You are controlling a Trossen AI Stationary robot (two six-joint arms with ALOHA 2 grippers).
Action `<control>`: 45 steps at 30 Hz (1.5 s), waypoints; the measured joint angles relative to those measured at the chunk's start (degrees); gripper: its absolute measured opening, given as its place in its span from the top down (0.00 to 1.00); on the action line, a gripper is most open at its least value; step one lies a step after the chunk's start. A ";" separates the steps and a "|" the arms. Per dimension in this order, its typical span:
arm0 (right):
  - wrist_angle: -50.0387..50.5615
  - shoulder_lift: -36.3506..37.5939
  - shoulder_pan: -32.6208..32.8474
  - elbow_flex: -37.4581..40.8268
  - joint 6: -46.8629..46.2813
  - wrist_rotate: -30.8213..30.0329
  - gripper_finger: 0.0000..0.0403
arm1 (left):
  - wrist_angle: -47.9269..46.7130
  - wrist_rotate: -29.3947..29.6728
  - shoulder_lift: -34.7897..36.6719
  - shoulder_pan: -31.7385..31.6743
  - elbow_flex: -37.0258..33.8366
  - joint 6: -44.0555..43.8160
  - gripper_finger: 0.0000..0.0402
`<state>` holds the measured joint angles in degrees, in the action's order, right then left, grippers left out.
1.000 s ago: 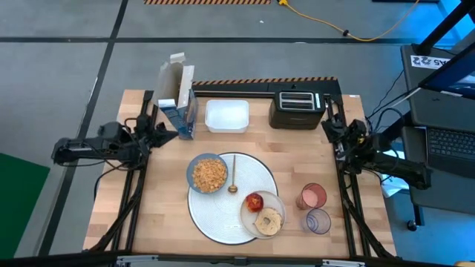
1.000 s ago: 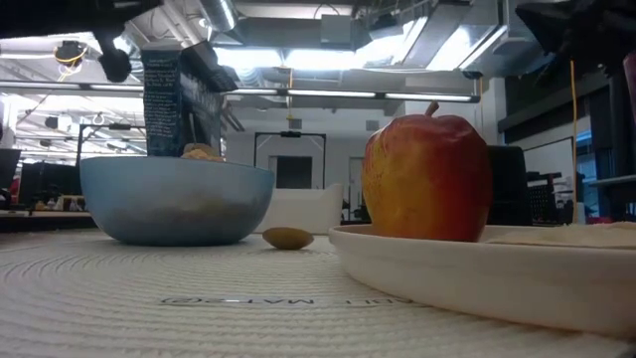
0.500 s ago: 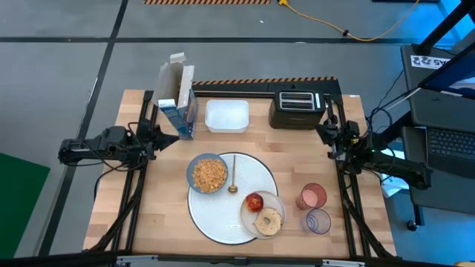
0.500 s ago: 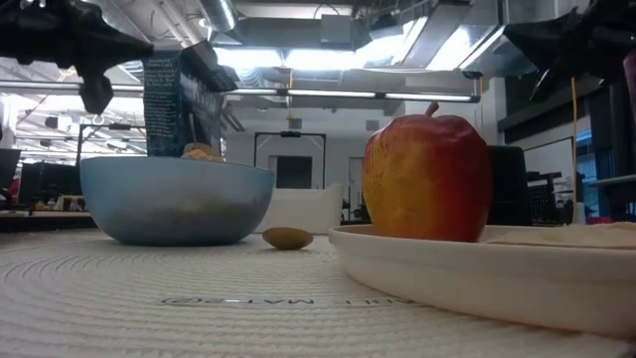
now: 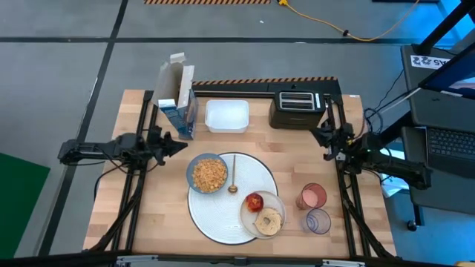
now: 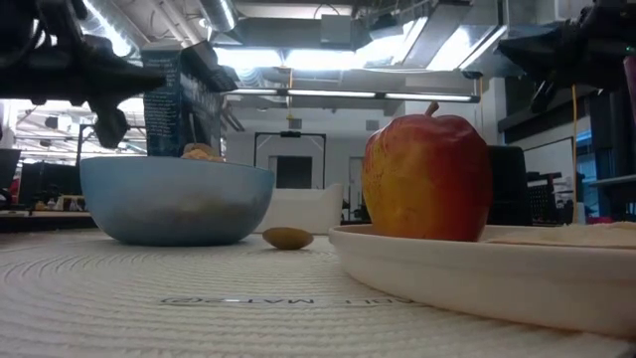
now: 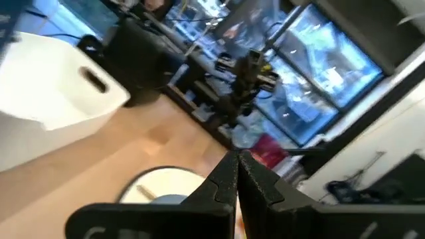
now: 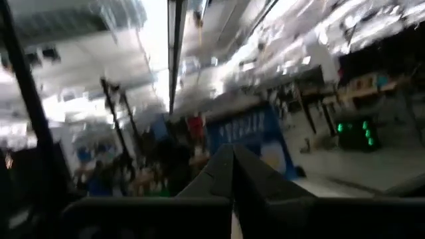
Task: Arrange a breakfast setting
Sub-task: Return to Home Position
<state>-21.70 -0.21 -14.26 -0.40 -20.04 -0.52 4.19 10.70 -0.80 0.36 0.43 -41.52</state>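
A round white mat (image 5: 241, 208) lies at the table's middle front. On it sit a blue bowl (image 5: 207, 173) of tan cereal, a thin spoon (image 5: 233, 176), and a cream plate (image 5: 276, 209) with a red apple (image 5: 255, 201) and a bagel (image 5: 268, 220). A pink tumbler (image 5: 312, 196) and a purple tumbler (image 5: 318, 221) stand on the wood right of the mat. My left gripper (image 5: 175, 142) is shut and empty above the table's left side. My right gripper (image 5: 318, 134) is shut and empty near the toaster.
A black toaster (image 5: 295, 108), a white square tub (image 5: 226, 116) and an open blue cereal box (image 5: 180, 104) stand along the far edge. Bare wood lies at the table's left front.
My left gripper has moved down, still above the table's left side. My right gripper has moved a little toward the table's left, beside the toaster. Both stay shut. The mat's things have kept still.
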 joint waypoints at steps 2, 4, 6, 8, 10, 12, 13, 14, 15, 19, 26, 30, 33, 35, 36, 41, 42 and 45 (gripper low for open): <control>4.01 0.00 0.00 0.00 0.32 1.54 0.99 | -1.10 0.79 -0.08 0.00 0.00 1.64 1.00; 7.07 0.00 0.00 0.00 0.36 2.59 0.99 | -0.74 -0.54 0.17 -0.02 0.00 2.91 1.00; 10.18 0.00 0.00 0.00 0.54 3.89 0.99 | -1.31 -3.41 0.12 0.00 0.00 3.53 1.00; 13.69 0.00 0.00 0.00 1.07 5.37 0.99 | -3.05 -7.10 0.06 -0.01 0.01 4.68 1.00; 17.08 0.00 0.00 0.00 1.25 6.52 0.99 | -3.34 -10.53 -0.22 0.00 0.02 7.45 1.00; 19.74 -0.11 0.00 -0.02 2.48 6.27 0.99 | -3.39 -10.88 -0.95 0.00 0.02 9.42 1.00; 19.65 -0.35 0.00 -0.02 3.59 6.06 0.99 | -3.41 -10.61 -1.16 0.00 0.02 10.11 1.00; 19.69 -0.55 0.00 -0.02 5.23 6.09 0.99 | -3.41 -10.55 -1.48 0.00 0.02 10.76 1.00; 19.73 -0.72 0.00 -0.02 6.92 6.05 0.99 | -3.43 -10.55 -1.98 0.00 0.02 11.52 1.00; 19.85 -0.74 -0.01 -0.04 10.22 5.60 0.99 | -3.50 -10.67 -3.85 0.00 0.04 15.73 1.00; 19.89 -0.74 0.00 -0.04 10.26 5.62 0.99 | -3.56 -10.64 -6.92 0.00 0.04 22.92 1.00; 19.94 -0.74 0.00 -0.04 10.28 5.62 0.99 | -3.56 -10.62 -7.02 0.00 0.04 22.50 1.00; 19.96 -0.76 0.00 -0.04 10.30 5.62 0.99 | -3.56 -10.62 -7.02 0.00 0.04 22.58 1.00; 19.98 -0.76 0.00 -0.04 10.30 5.62 0.99 | -3.56 -10.60 -7.02 0.00 0.04 22.60 1.00; 19.98 -0.76 0.00 -0.06 10.32 5.62 0.99 | -3.56 -10.60 -7.02 0.00 0.04 22.60 1.00; 20.02 -0.76 0.00 -0.07 10.33 5.62 0.99 | -3.58 -10.60 -7.02 0.00 0.04 22.60 1.00; 20.02 -0.76 0.00 -0.07 10.32 5.62 0.99 | -3.59 -10.60 -7.02 0.00 0.04 22.60 1.00; 20.05 -0.76 0.00 -0.07 10.35 5.62 0.99 | -3.59 -10.60 -7.02 0.00 0.04 22.60 1.00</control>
<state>-1.65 -0.97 -14.26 -0.47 -9.69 5.10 0.60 0.10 -7.81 0.36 0.47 -18.92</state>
